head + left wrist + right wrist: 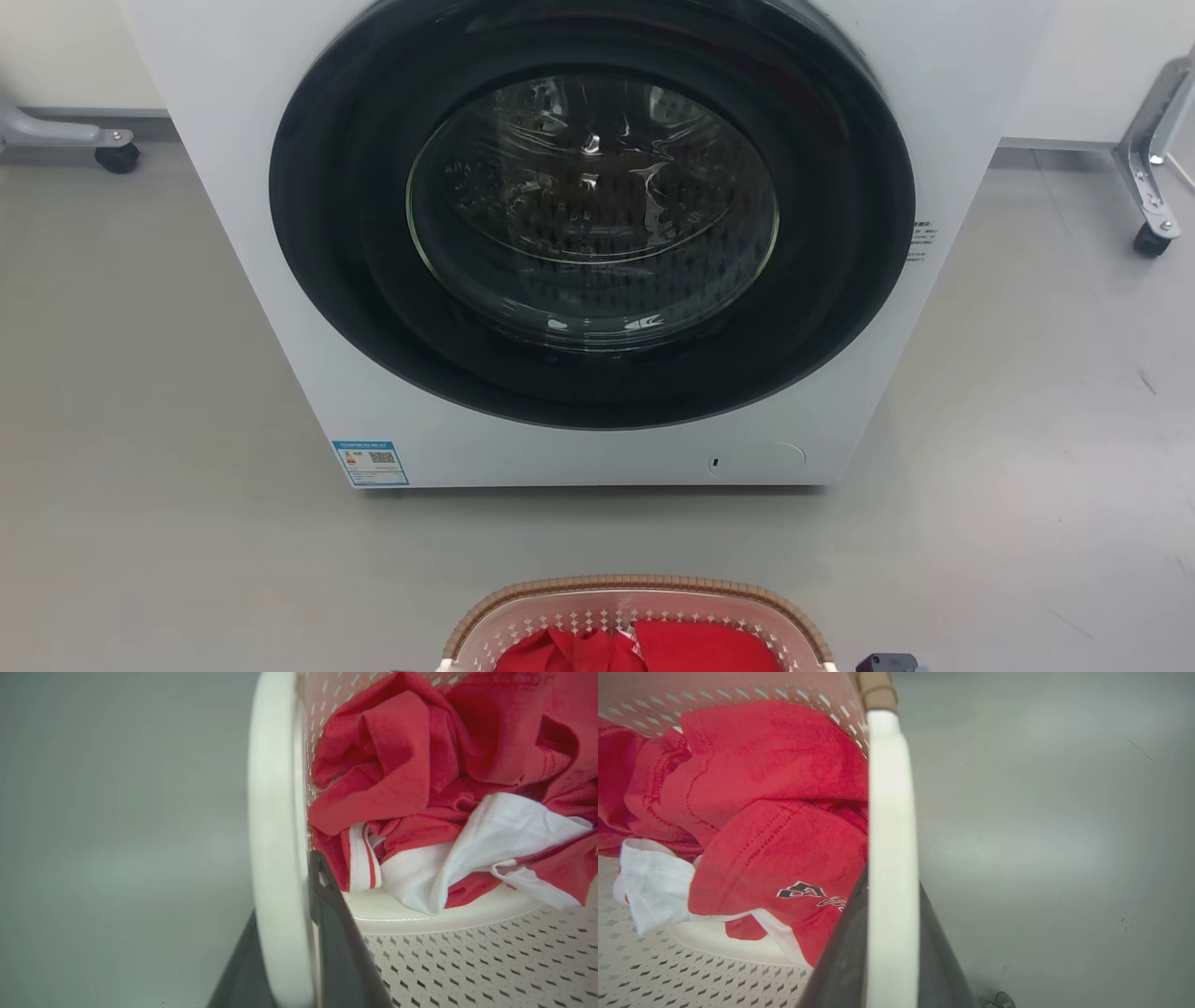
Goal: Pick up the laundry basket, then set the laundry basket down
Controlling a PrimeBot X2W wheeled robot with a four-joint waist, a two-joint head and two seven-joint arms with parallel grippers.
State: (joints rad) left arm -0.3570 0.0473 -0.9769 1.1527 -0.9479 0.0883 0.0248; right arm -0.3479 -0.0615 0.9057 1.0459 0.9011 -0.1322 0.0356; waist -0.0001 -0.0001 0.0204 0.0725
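A white washing machine point(280, 327), round door shut, stands on grey floor point(140, 373). Near its front is the laundry basket point(635, 588), holding red and white clothes point(397, 765). The left gripper point(286, 891) pinches its left handle point(275, 788), and the right gripper point(893, 882) pinches its right handle point(889, 788).

We've got a smooth grey floor point(140, 373) here, with the white washing machine point(593, 215) standing on it, far and central. Far left, a black caster point(117, 157) touches down; far right, a second caster point(1150, 241). At the near edge comes the laundry basket point(635, 586), and we can't tell if it touches the floor. Faint dark scuffs mark the right side.
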